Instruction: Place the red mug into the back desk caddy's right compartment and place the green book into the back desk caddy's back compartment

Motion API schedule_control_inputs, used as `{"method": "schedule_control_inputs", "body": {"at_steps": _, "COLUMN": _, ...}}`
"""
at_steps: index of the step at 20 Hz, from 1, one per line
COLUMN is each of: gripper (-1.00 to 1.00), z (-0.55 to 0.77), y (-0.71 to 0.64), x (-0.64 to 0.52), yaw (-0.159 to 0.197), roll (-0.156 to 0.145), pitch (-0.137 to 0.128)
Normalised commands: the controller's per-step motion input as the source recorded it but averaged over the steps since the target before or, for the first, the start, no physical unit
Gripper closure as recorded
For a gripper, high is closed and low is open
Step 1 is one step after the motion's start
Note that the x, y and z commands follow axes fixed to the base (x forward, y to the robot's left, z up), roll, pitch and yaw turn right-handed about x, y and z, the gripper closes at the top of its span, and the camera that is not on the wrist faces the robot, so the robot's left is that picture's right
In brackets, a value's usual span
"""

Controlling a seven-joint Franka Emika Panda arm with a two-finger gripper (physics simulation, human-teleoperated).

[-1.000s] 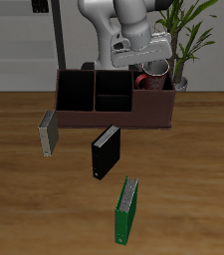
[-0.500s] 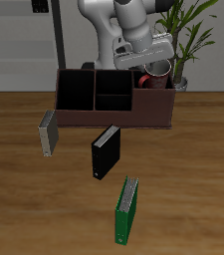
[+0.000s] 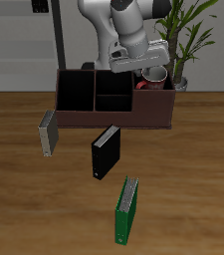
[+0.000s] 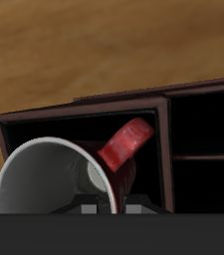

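The red mug [image 3: 154,80] stands inside the right compartment [image 3: 153,97] of the back desk caddy [image 3: 84,118], its rim showing above the wall. In the wrist view the red mug [image 4: 56,181] shows its white inside and its handle, with the caddy's dark wall [image 4: 44,117] around it. My gripper [image 3: 148,68] hangs just above the mug, with the mug's rim between its fingers; only its fingertips [image 4: 88,209] show in the wrist view. The green book [image 3: 126,211] stands upright near the table's front edge, far from the gripper. The back compartment [image 3: 112,82] holds nothing.
A black book [image 3: 105,151] stands in front of the caddy, and a grey-white book [image 3: 48,134] stands off the caddy's other end. A potted plant [image 3: 188,40] rises behind the caddy, close to the arm.
The mug has sunk lower into the right compartment and its rim is still between the fingers. My gripper has come down slightly with it.
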Motion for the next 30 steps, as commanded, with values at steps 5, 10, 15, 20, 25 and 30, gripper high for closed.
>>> {"method": "schedule_control_inputs", "body": {"at_steps": 5, "gripper": -1.0, "z": -0.04, "y": -0.02, "x": 0.05, "yaw": -0.007, "roll": 0.005, "pitch": 0.031}}
{"method": "schedule_control_inputs", "body": {"at_steps": 10, "gripper": -1.0, "z": 0.11, "y": -0.06, "x": 0.06, "yaw": 0.002, "roll": -0.021, "pitch": -0.013}}
{"method": "schedule_control_inputs", "body": {"at_steps": 15, "gripper": -1.0, "z": 0.14, "y": -0.11, "x": 0.15, "yaw": 0.01, "roll": -0.03, "pitch": -0.02}}
{"method": "schedule_control_inputs", "body": {"at_steps": 20, "gripper": -1.0, "z": 0.29, "y": -0.19, "x": 0.35, "yaw": 0.042, "roll": -0.085, "pitch": -0.057}}
{"method": "schedule_control_inputs", "body": {"at_steps": 25, "gripper": -1.0, "z": 0.47, "y": -0.27, "x": 0.46, "yaw": 0.065, "roll": -0.133, "pitch": -0.078}}
{"method": "schedule_control_inputs", "body": {"at_steps": 30, "gripper": -1.0, "z": 0.35, "y": -0.18, "x": 0.34, "yaw": 0.091, "roll": -0.095, "pitch": -0.055}}
